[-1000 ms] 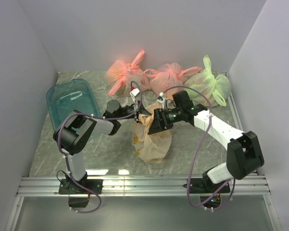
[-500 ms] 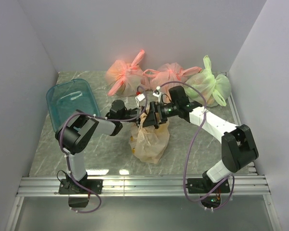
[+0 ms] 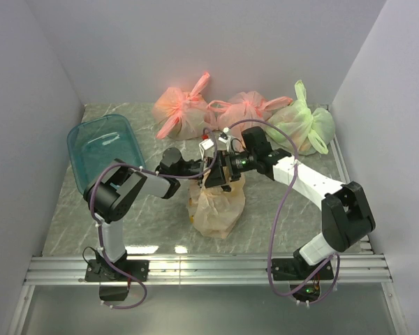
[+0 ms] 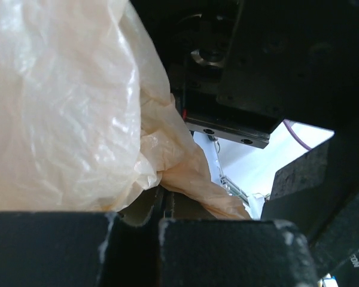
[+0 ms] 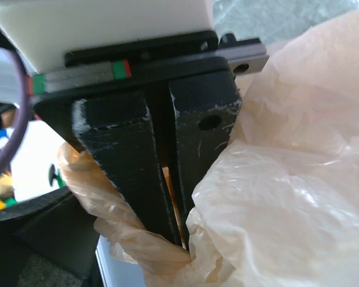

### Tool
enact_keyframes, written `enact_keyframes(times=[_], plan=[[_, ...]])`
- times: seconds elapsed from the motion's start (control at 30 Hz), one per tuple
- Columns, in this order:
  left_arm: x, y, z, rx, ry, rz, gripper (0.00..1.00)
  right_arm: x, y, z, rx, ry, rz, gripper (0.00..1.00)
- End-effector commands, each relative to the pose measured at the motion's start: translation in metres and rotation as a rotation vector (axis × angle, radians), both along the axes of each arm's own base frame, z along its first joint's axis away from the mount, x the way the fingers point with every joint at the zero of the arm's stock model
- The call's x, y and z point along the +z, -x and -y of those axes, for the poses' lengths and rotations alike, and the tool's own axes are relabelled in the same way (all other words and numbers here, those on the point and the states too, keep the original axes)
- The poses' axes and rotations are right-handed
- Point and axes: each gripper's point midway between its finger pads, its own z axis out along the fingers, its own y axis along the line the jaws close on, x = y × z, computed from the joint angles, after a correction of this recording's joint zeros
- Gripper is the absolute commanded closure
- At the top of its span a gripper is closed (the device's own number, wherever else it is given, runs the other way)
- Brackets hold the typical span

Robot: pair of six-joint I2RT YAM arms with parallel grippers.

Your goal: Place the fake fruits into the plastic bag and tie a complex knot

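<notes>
At the middle of the bench [image 3: 146, 216], the plastic bag [image 3: 215, 202] stands with its gathered neck uppermost between both arms, left pincer [image 4: 161, 209] clamped on a strand of it, right pincer [image 3: 222, 172] close alongside from the right, its jaws wide open.

**Plastic bag** [image 3: 215, 206]. Thin, translucent, pale peach film, heavily crinkled. You see it standing upright near the middle of the worktop [image 3: 153, 216], its lower body full and rounded, its base resting on the surface. The top is gathered into a narrow neck. In the left wrist view a twisted strip of that film runs between the closed fingers of the left hand [image 4: 161, 209], which pinches it.

**Fruits.** You cannot make them out through the film. Only a small yellow patch [image 3: 193, 218] shows low on the bag's left side.
</notes>
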Motion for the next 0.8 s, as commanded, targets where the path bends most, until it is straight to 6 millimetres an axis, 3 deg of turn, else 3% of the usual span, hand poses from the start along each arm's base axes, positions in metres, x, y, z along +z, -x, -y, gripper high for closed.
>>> enact_keyframes(times=[0.0, 0.3, 0.63, 0.77], plan=[[0.020, 0.009, 0.009, -0.041, 0.055, 0.108, 1.00, 0.015, 0.003, 0.001, 0.062, 0.024, 0.106, 0.04], [0.017, 0.008, 0.009, -0.026, 0.047, 0.114, 1.00, 0.025, 0.033, 0.025, 0.164, 0.103, 0.098, 0.02], [0.016, 0.008, 0.010, -0.030, 0.045, 0.119, 1.00, 0.029, 0.021, 0.053, 0.108, 0.109, 0.062, 0.01], [0.016, 0.008, 0.010, -0.029, 0.048, 0.119, 1.00, 0.036, 0.017, 0.060, 0.079, 0.063, 0.090, 0.07]])
